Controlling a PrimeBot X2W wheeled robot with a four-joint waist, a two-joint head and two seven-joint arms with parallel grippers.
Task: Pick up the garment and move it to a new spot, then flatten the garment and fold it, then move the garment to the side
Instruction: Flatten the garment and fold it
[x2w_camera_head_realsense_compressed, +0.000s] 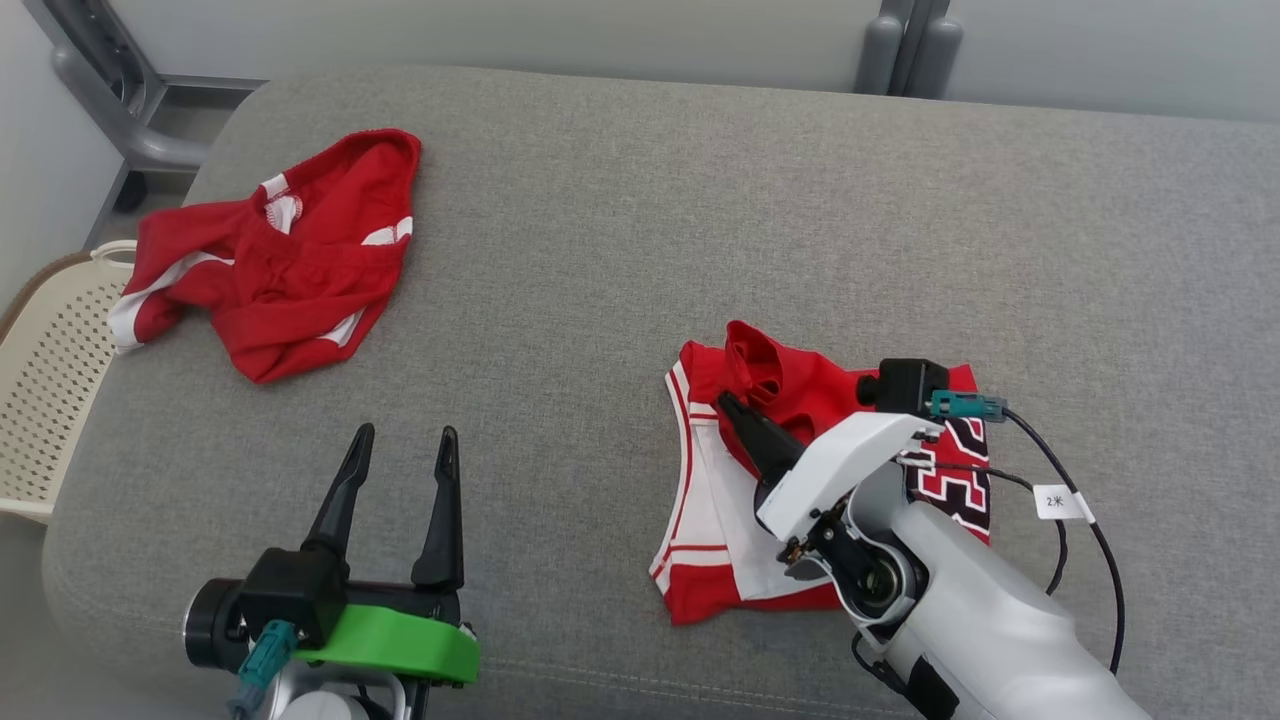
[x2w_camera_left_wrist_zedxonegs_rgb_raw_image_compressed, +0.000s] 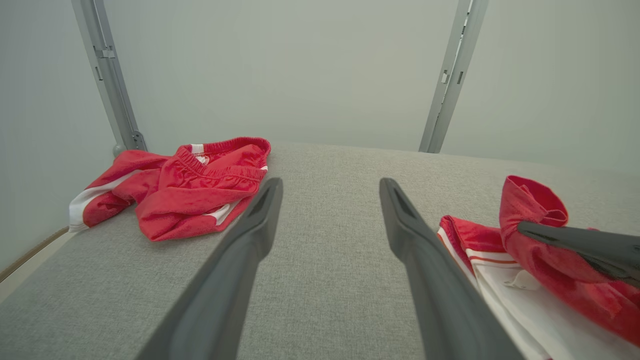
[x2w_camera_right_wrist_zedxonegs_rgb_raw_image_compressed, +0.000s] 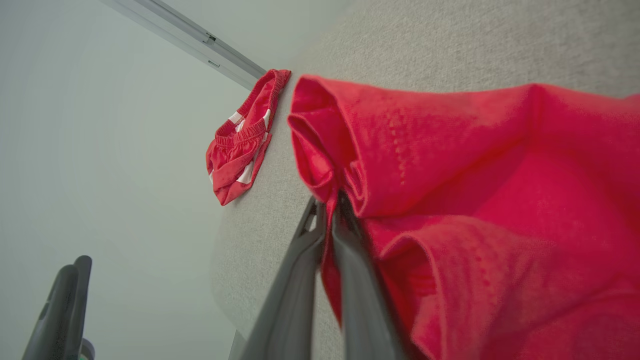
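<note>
Black tapered fingers (x2w_camera_head_realsense_compressed: 340, 490) and green collar (x2w_camera_head_realsense_compressed: 400, 640) on left tool (x2w_camera_head_realsense_compressed: 406, 432); white shell (x2w_camera_head_realsense_compressed: 840, 465), tagged black cable (x2w_camera_head_realsense_compressed: 1095, 535) on right tool (x2w_camera_head_realsense_compressed: 727, 402).

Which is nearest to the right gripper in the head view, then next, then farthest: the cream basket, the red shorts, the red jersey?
1. Red jersey: at the right, pinched in the shut right gripper.
2. Red shorts: far left, lying on the grey surface.
3. Cream basket: beyond the surface's left edge.

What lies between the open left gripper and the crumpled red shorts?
Nothing but bare grey cushion separates the left gripper from the shorts, as the head view shows.
</note>
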